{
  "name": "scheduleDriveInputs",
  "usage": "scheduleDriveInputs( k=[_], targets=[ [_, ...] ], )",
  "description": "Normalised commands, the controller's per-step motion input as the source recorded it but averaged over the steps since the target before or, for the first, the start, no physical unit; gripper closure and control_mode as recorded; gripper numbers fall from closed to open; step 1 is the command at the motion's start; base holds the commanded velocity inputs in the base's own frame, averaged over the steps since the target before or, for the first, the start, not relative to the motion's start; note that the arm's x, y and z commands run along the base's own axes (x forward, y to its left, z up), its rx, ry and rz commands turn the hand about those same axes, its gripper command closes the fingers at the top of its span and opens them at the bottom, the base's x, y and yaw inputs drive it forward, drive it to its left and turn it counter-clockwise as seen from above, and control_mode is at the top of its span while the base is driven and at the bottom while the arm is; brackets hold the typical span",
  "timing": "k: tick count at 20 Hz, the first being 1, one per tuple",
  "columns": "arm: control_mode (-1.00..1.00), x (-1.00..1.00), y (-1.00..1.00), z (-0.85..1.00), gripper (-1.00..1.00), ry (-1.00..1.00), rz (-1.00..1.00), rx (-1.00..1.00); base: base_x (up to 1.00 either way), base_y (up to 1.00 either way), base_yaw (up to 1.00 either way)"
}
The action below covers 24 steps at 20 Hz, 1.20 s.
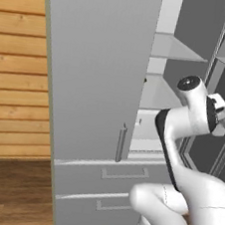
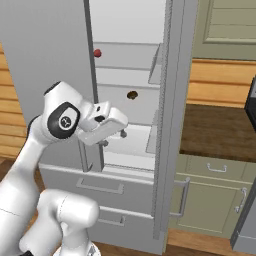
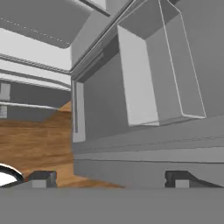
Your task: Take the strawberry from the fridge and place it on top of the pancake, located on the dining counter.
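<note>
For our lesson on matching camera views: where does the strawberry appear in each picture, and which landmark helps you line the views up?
Left base view: I cannot find the strawberry; the fridge's closed left door stands in front of that part of the shelves.
Right base view: the strawberry lies on an upper shelf, at its left end beside the door edge, above the small dark brown lump.
Hand view: I cannot find it.
Shared landmark: the fridge's pale inner shelves.

fridge (image 1: 97, 72), right door open, pale shelves
</note>
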Motion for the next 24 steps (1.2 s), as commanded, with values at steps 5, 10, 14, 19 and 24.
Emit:
scheduleDriveInputs(
  k=[5,10,14,19,24],
  targets=[
    [-1.0,0.0,1.0,0.0,-1.0,-0.24,0.0,0.37,0.0,0.0,0.0],
    [-1.0,0.25,0.99,-0.18,-1.0,-0.26,0.06,0.45,0.0,0.0,0.0],
    [-1.0,0.48,0.77,-0.24,-1.0,-0.08,0.04,0.43,0.0,0.0,0.0],
    [-1.0,0.17,0.65,-0.02,-1.0,-0.1,-0.02,0.01,0.0,0.0,0.0],
    [-1.0,0.58,0.16,-0.28,-1.0,0.04,0.0,-0.08,0.0,0.0,0.0]
  ],
)
